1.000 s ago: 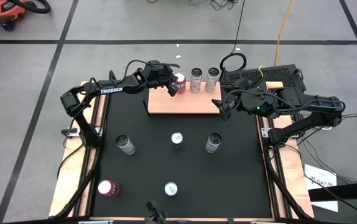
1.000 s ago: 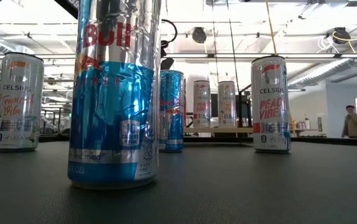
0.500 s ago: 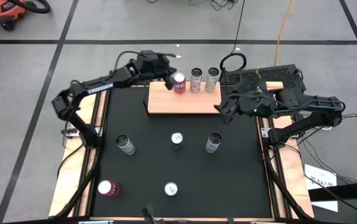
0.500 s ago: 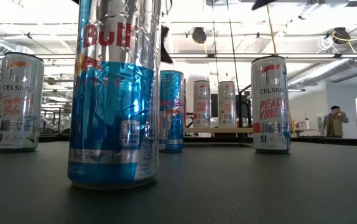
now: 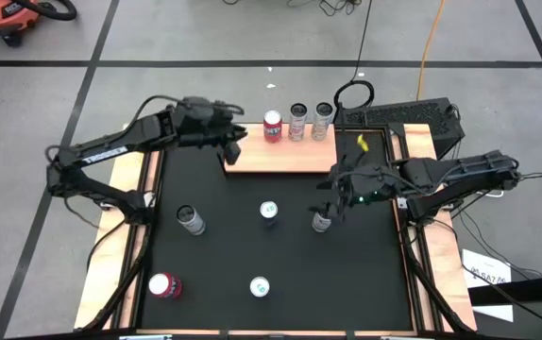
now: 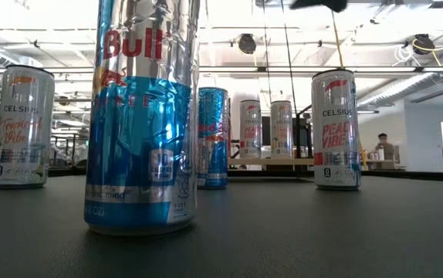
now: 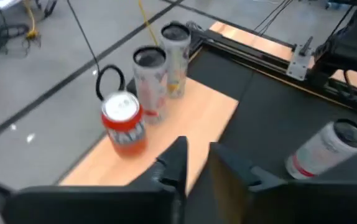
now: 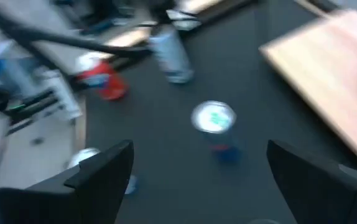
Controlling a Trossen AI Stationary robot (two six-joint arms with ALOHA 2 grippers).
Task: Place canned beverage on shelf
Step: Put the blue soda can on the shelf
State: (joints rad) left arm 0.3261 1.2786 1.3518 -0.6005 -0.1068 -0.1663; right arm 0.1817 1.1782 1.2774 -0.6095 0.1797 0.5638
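A red can [image 5: 272, 125] stands upright on its base at the far edge of the light-wood shelf [image 5: 276, 159], beside two silver cans [image 5: 296, 121] [image 5: 322, 118]. My left gripper [image 5: 234, 148] hangs off the shelf's left end, clear of the red can [image 7: 124, 121]. Its fingers [image 7: 197, 163] stand a narrow gap apart with nothing between them. My right gripper [image 5: 331, 202] hovers wide open [image 8: 206, 186] above the black mat, just over a silver can [image 5: 321, 223] that stands right of centre.
More cans stand upright on the black mat [image 5: 224, 255]: a white-topped one at the centre [image 5: 269, 210], a silver one at the left [image 5: 191, 219], a red one [image 5: 164, 285] and a white-topped one [image 5: 259, 286] near the front. Wooden strips edge the table [image 5: 125, 236].
My left gripper has drawn back from the red can, toward the table's left edge and upward. The red can stays upright on the shelf. My right gripper has come down and toward the near edge, from beside the shelf's right end to above the silver can on the mat.
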